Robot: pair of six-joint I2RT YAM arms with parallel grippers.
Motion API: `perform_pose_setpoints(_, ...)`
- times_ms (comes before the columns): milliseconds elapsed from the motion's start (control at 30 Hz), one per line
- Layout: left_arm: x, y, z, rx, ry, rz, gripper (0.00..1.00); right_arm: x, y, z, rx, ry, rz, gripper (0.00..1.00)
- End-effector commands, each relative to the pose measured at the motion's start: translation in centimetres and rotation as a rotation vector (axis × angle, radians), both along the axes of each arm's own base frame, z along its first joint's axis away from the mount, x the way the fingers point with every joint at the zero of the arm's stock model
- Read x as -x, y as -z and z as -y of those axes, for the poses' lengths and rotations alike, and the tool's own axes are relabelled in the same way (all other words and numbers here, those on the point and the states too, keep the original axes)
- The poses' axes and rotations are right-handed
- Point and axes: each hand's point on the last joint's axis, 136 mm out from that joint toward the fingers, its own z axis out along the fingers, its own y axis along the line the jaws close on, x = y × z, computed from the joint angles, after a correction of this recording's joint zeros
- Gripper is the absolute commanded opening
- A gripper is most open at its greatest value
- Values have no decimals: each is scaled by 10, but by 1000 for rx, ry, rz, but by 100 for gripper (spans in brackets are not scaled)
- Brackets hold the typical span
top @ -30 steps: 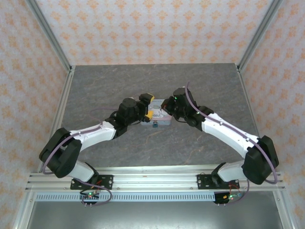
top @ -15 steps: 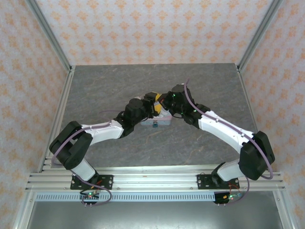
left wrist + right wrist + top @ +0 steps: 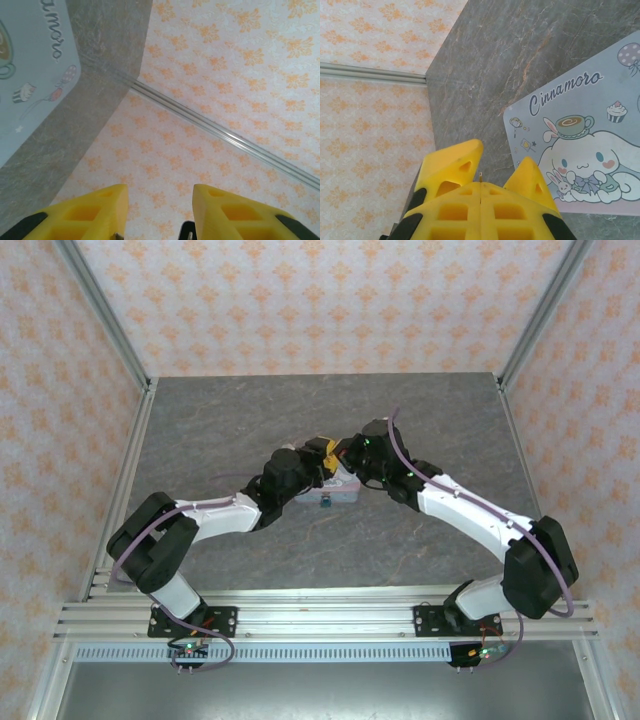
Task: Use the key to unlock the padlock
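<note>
2 grippers: R gripper pinched shut on 1 key, thin tip poking out betw. fingers; L gripper spread open. Both over 1 tin. 1 padlock at tin's near edge, just base-side of grippers.

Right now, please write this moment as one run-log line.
left jaws open near tin | right jaws shut on key | padlock at tin's near edge, clear of both jaws | unlock not yet done

Grey marbled tabletop; orange-patterned wallpaper walls on three sides; aluminium corner posts.
</note>
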Motion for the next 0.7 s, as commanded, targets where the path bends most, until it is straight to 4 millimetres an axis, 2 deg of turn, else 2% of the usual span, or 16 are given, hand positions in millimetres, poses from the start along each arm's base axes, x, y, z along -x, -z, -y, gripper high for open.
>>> perform_pose_setpoints(0, 0, 1, -3, -1, -24, 13, 39, -1, -16, 7, -28, 21, 47, 0)
perform_pose_setpoints(333, 0, 6, -3, -17, -25, 10, 38, -1, -12, 14, -25, 33, 40, 0)
perform_pose_setpoints(667, 2, 9, -6, -47, -30, 1, 22, 0, -9, 16, -22, 38, 38, 0)
